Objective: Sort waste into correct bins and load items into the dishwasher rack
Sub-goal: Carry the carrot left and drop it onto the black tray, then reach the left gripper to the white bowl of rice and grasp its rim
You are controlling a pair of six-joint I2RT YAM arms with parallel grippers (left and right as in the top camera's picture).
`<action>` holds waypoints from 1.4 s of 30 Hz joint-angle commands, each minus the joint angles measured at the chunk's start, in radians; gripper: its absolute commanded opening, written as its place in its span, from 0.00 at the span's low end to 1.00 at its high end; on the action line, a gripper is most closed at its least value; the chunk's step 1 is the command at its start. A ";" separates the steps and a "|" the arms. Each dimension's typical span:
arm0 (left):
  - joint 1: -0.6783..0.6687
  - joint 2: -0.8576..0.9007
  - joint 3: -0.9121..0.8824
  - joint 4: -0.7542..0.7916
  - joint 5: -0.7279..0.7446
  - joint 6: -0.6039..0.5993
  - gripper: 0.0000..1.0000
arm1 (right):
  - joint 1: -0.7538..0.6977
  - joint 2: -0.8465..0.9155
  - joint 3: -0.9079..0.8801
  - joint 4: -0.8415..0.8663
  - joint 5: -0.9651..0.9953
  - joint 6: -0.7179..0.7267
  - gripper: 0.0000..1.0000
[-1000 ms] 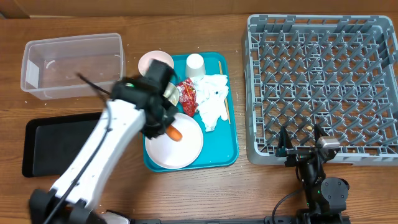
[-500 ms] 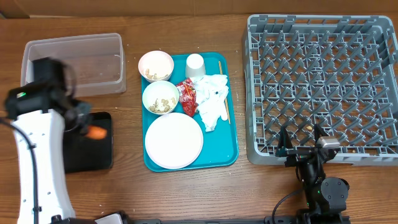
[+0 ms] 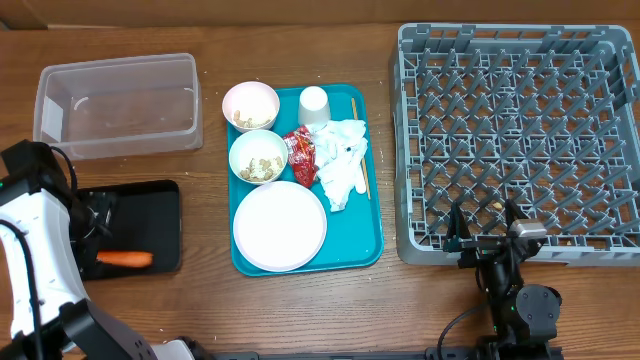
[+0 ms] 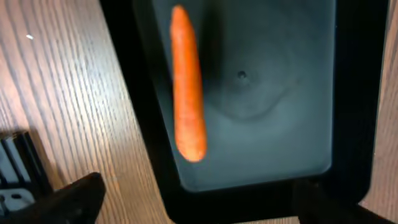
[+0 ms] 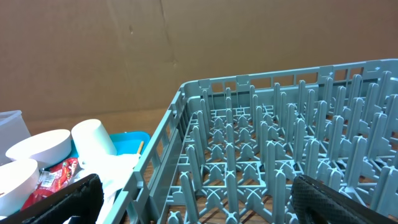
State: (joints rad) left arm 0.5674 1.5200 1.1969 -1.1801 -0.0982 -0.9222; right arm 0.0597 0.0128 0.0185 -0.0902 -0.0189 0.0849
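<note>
– Over at the near left, what's in the black tray?
– The carrot. It lies flat on the tray floor, toward the near side, with nothing touching it. The left pincer hangs just above, fingers spread wide, gripping nothing.
– Why that bin and not the tub?
– My guess is that food goes in the black tray. That would leave the clear tub, just beyond it, for paper and wrapper. I see nothing in the tub.
– Where's the other waste?
– On the teal tray, mid-worktop. The red wrapper and napkins are bunched together between the bowls and the stick. Both bowls hold grainy scraps.
– And the dishes?
– The plate sits at the teal tray's near end. One bowl is just beyond it, and the other bowl and the cup are at the far end. The stick lies along the right side. No dish is in the rack on the right.
– Right pincer?
– It's wide open and holds nothing. It is held up above the rack's near edge, well apart from the teal tray. I think it's kept there so the arms don't cross while the left one sorts.
– What comes next?
– Likely more waste. The bowls need their scraps emptied before racking.
</note>
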 commanded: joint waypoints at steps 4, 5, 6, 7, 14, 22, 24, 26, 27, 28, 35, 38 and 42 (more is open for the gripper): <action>0.004 0.016 -0.004 0.017 0.019 0.072 1.00 | 0.003 -0.009 -0.010 0.006 0.003 -0.003 1.00; 0.004 0.015 -0.003 0.016 0.041 0.093 1.00 | 0.003 -0.009 -0.010 0.006 0.003 -0.003 1.00; 0.003 0.015 0.001 0.016 0.069 0.122 1.00 | 0.003 -0.009 -0.010 0.006 0.003 -0.003 1.00; 0.003 0.015 0.007 0.013 0.100 0.152 1.00 | 0.003 -0.009 -0.010 0.006 0.003 -0.003 1.00; -0.028 0.003 0.076 -0.059 0.335 0.291 0.99 | 0.003 -0.009 -0.010 0.006 0.003 -0.003 1.00; -0.293 -0.105 0.078 -0.029 0.402 0.503 0.99 | 0.003 -0.009 -0.010 0.006 0.003 -0.003 1.00; -0.389 -0.108 0.078 0.000 0.401 0.537 1.00 | 0.003 -0.009 -0.010 0.006 0.003 -0.003 1.00; -0.483 -0.101 0.077 0.038 0.370 0.544 1.00 | 0.003 -0.009 -0.010 0.006 0.003 -0.003 1.00; -0.525 -0.096 0.077 0.059 0.341 0.543 1.00 | 0.003 -0.009 -0.010 0.006 0.003 -0.003 1.00; -0.576 -0.087 0.077 0.087 0.298 0.541 1.00 | 0.003 -0.009 -0.010 0.006 0.003 -0.003 1.00; -0.805 0.026 0.077 0.271 -0.016 0.541 1.00 | 0.003 -0.009 -0.010 0.006 0.003 -0.003 1.00; -0.834 0.093 0.077 0.332 -0.061 0.579 1.00 | 0.003 -0.009 -0.010 0.006 0.003 -0.003 1.00; -0.851 0.182 0.077 0.400 -0.016 0.697 1.00 | 0.003 -0.009 -0.010 0.006 0.003 -0.003 1.00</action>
State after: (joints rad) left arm -0.2691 1.6356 1.2594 -0.8051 -0.0753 -0.3496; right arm 0.0597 0.0128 0.0185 -0.0898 -0.0185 0.0845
